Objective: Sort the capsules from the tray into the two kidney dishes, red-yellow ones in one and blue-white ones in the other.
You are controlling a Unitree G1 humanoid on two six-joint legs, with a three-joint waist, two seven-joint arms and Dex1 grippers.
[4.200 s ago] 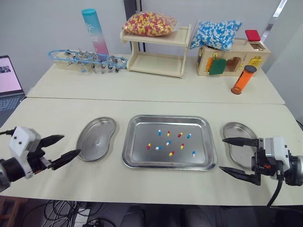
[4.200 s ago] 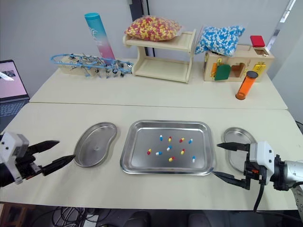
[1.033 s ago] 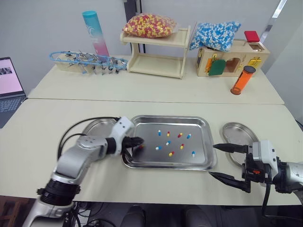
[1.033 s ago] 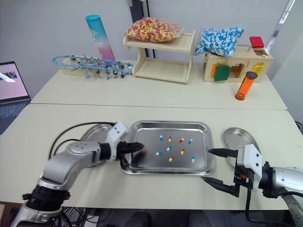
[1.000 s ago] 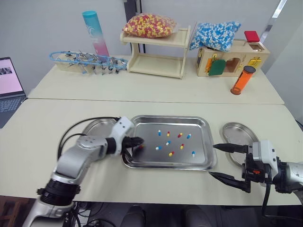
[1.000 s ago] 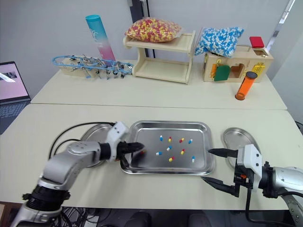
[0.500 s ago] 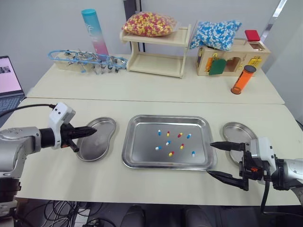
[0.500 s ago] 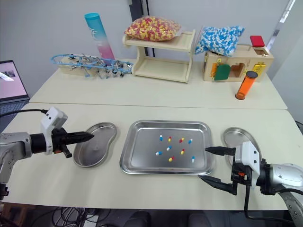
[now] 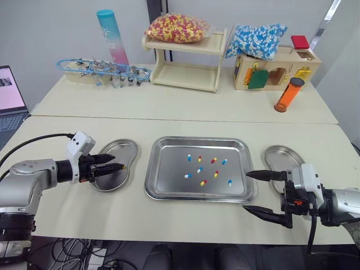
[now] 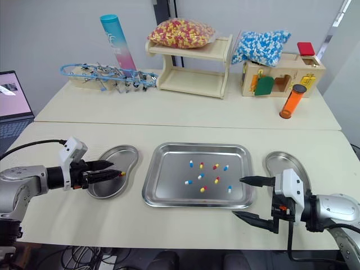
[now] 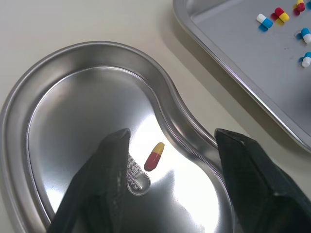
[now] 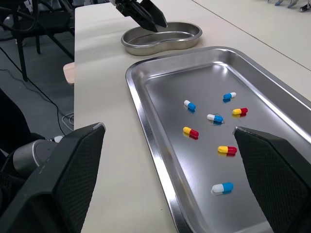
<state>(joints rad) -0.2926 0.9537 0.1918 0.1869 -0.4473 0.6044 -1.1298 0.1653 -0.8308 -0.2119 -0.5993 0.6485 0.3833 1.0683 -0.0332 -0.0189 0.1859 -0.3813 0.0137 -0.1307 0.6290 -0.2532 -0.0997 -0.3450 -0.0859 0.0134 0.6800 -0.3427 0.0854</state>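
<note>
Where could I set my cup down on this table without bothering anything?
The widest bare stretch lies between the tray and the wooden shelf. The front edge before the tray is also free. Crowded: the back row, and by the left kidney dish and right kidney dish, where the jaws hover.

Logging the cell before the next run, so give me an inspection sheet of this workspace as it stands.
Surface: beige table, no loose capsules on it.
Job's things: tray holds nine mixed capsules; one red-yellow capsule at the left kidney dish; right kidney dish looks empty.
Clutter: second table behind carries shelf, capsule bags, wooden box, orange tube, instrument rack.
Grippers: left gripper open over left kidney dish; right gripper open beside tray.
Cables: black cable along left arm.
Surroundings: laptop at far left; grey wall behind.
</note>
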